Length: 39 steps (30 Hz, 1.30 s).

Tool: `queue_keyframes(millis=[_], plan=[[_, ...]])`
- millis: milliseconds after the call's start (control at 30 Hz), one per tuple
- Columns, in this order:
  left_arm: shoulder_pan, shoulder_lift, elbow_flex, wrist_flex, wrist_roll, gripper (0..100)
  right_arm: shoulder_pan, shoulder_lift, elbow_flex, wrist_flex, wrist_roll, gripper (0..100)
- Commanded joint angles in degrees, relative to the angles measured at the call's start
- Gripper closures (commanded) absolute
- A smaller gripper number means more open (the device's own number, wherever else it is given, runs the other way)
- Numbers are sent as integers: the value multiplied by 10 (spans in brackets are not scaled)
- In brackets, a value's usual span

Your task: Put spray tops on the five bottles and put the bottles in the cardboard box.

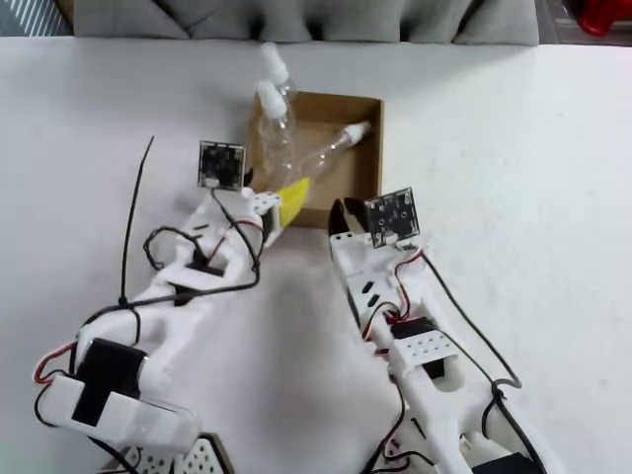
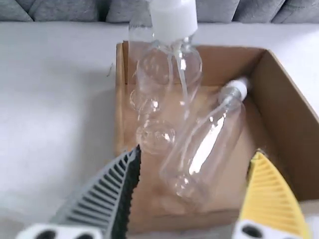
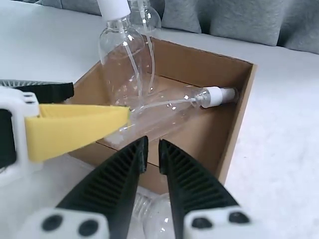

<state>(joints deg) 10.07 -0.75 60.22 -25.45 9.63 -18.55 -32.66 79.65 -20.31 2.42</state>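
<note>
Three clear bottles are in the box (image 1: 361, 170). Two upright bottles (image 1: 276, 126) stand one behind the other along its left wall, each with a white spray top (image 1: 270, 95). A lying bottle (image 1: 331, 150) rests slantwise across the floor, its top in the far right corner. From the left wrist, the upright pair (image 2: 168, 67) rises at the far left of the box (image 2: 289, 124) and the lying bottle (image 2: 205, 147) stretches toward the camera.

A fourth bottle (image 3: 152, 222) lies on the bench (image 3: 279, 164) just outside the box's near wall, under the right gripper (image 3: 153, 149). I cannot tell whether it has a top.

The left gripper (image 1: 280, 203) hangs over the box's near left corner with its grey and yellow fingers spread wide and nothing between them — the lying bottle's base sits below the gap. The right gripper (image 1: 342, 219) sits just outside the near wall, its black fingers drawn together to a thin slit, empty. From its wrist, the left gripper's yellow finger (image 3: 75, 130) reaches in front of the box (image 3: 238, 119).

The bench (image 1: 513, 148) is white — a grey sofa (image 1: 296, 18) runs along its far edge.
</note>
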Motion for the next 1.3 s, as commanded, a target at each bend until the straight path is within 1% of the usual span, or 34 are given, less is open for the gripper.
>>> queue_keyframes(millis=[0,167,233,300,367,467,600,667,733,833,867,933,967,1100,1167,1267], plan=[[31,-9,3,-9,-6,683,-5,-2,-25,7,-3,982],[26,-15,-1,-9,-25,683,-1,-4,-28,22,-1,982],[25,-41,4,-6,-24,683,-1,-8,-29,33,-1,982],[25,-78,12,18,-24,684,-1,-8,-29,34,-1,982],[26,-123,18,60,-23,684,7,-8,-30,34,-1,982],[26,-185,13,151,-23,684,28,-9,-42,42,-1,982],[26,-253,13,236,-23,685,50,-9,-78,120,-4,982],[23,-279,13,260,-15,716,52,-9,-98,163,-4,982],[8,-299,13,269,4,800,51,-9,-113,200,-5,981],[-19,-321,13,270,8,980,48,-9,-131,238,-5,981],[-28,-328,13,272,8,986,49,-9,-134,245,-5,981],[-44,-337,14,278,10,933,51,-9,-141,256,-5,981],[-52,-341,13,292,10,931,51,-9,-143,262,-5,981],[-88,-359,0,379,9,983,51,-10,-154,295,-5,981],[-120,-366,1,422,9,972,52,-15,-168,330,-5,981],[-169,-369,11,463,9,973,60,-27,-200,406,-5,981]])
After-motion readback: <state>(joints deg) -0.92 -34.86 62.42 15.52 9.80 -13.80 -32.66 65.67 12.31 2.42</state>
